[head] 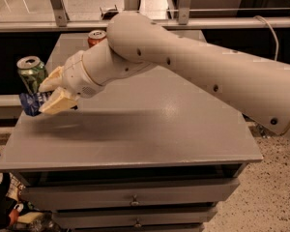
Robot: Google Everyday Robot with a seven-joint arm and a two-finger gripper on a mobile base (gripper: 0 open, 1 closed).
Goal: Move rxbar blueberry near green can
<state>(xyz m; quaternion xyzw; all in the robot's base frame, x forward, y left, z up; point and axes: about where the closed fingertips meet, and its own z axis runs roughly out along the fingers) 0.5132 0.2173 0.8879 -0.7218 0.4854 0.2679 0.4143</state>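
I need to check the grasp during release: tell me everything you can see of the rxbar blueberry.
The rxbar blueberry is a dark blue crinkled wrapper with pale markings; only its left end shows. The gripper, at the table's left edge, is releasing it from its cream fingers. It sits low beside the green can, just in front of it; whether they touch cannot be told.
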